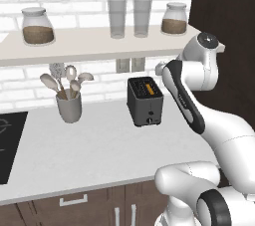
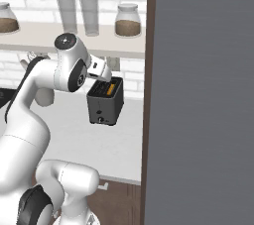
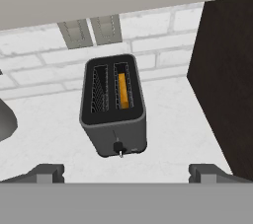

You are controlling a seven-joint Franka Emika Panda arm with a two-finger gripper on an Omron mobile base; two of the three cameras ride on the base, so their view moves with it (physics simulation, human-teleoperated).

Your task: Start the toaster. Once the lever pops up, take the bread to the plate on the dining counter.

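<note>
The toaster (image 3: 113,107) stands on the grey worktop (image 1: 99,150) straight ahead of and below the pincer (image 3: 126,171), its narrow front face turned toward it; the bread (image 3: 123,91) sits down in the right one of its 2 slots, and the lever (image 3: 118,147) is on that front face, nearest the pincer. The pincer hangs above and short of the toaster with its 2 tips spread wide and nothing between them, touching nothing. As I judge it, the task is partway: the lever looks pressed down, the bread is not out, and both the wait for the lever to pop up and the carry to the plate on the dining counter are left. Beyond the toaster, on the brick wall, are 2 wall sockets (image 3: 90,31). To the pincer's right, near the toaster, rises a tall dark cabinet side (image 3: 227,80), which could crowd the arm on that side. To its left, well apart, stands a utensil cup (image 1: 69,105) with spoons. Overhead runs a shelf (image 1: 94,43) carrying 2 jars and 2 glasses, low enough to limit a lift.
</note>
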